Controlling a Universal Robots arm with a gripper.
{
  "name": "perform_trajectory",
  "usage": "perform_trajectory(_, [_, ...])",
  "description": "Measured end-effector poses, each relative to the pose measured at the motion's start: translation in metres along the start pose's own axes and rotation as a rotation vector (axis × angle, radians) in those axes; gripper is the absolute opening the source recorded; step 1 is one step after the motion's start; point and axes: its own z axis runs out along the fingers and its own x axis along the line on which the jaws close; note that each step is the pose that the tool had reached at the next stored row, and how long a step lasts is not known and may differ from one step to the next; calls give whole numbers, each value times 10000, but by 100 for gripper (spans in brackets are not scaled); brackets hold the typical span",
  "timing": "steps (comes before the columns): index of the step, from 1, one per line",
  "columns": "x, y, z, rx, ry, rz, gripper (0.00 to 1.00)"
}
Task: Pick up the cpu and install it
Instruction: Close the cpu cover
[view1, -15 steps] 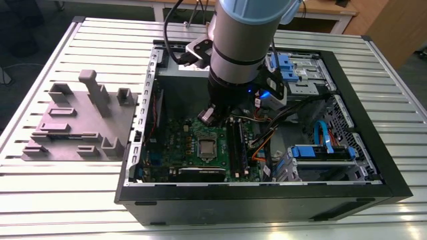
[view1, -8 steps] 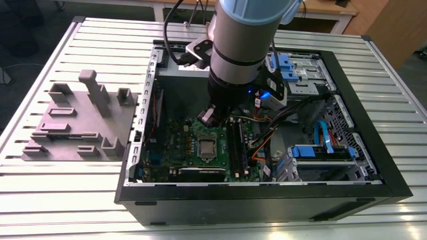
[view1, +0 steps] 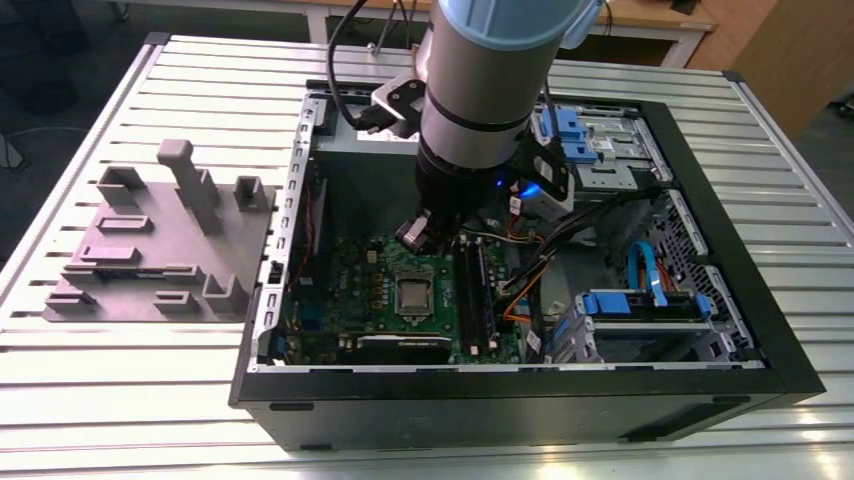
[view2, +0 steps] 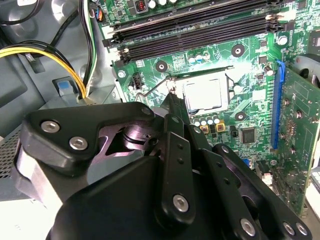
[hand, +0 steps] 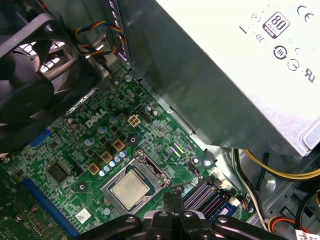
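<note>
Inside the open black computer case (view1: 521, 400), 1 small square cpu with a silvery-grey metal top (hand: 131, 189) sits in the socket of the green motherboard (hand: 150, 130), and the black gripper (view2: 172, 102) hovers just beside that socket with its fingers drawn together and nothing between them. A likely fault, in my judgement, is the thin wire retention lever (view2: 155, 86), which stands unlatched beside the socket: the chip could shift or lose contact if it is not clamped. Count: 1 cpu, 1 gripper, 1 motherboard, 1 grey stepped plastic block (view1: 160, 245) on the slatted table (view1: 134, 380).
</note>
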Motion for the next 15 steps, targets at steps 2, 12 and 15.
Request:
perform_trajectory(2, [0, 0, 0, 1, 0, -2, 10])
perform_trajectory(12, [24, 34, 2, 685, 601, 7, 10])
perform_trajectory(15, [39, 49, 8, 687, 598, 7, 10])
